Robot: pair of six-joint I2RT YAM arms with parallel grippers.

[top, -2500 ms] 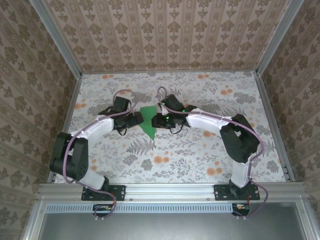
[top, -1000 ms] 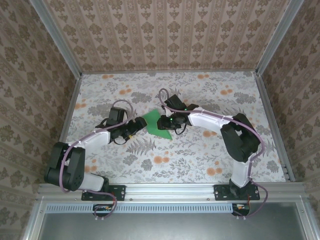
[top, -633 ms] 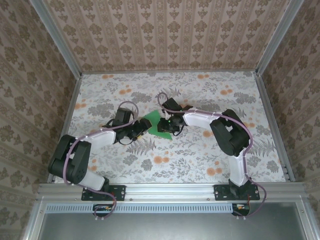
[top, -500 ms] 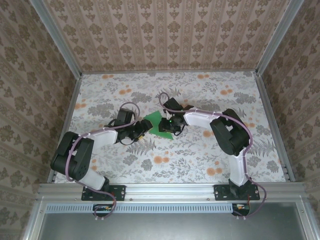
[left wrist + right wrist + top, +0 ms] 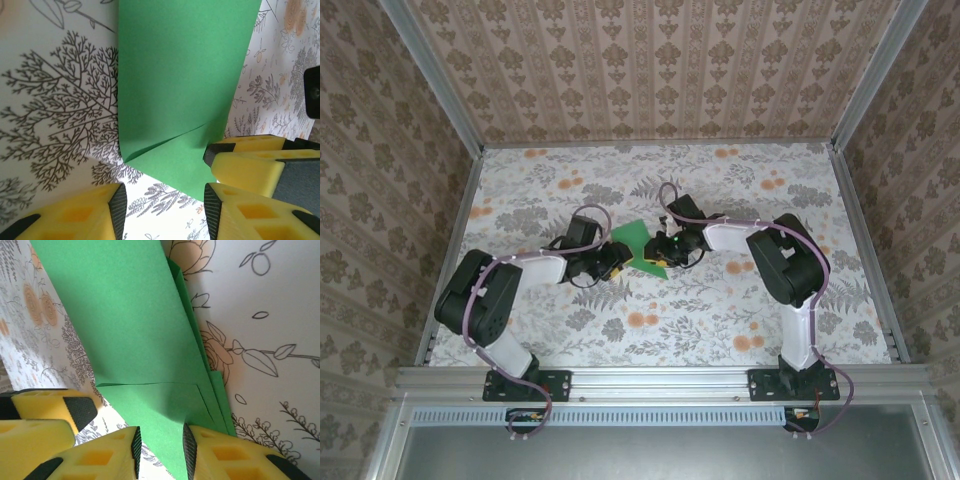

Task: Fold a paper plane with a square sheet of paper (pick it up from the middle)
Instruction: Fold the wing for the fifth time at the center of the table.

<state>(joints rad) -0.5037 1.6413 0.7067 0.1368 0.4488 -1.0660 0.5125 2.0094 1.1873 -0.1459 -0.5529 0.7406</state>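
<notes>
Paper (image 5: 180,85), green and part-folded, lies lengthwise just ahead of the left gripper (image 5: 164,200), whose spread jaws hold nothing; the right gripper (image 5: 160,440) is part open over the neighbouring edge.

The paper (image 5: 175,85) is matt and smooth; the jaws' pads (image 5: 75,215) look like matt foam; the desk (image 5: 50,100) has a printed cover.

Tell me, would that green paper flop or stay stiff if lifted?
Probably floppy: the green paper looks thin, with a softly rounded fold at one corner. It is likely very light, so a nudge might slide it across the table. The creased layers may stiffen it slightly.
</notes>
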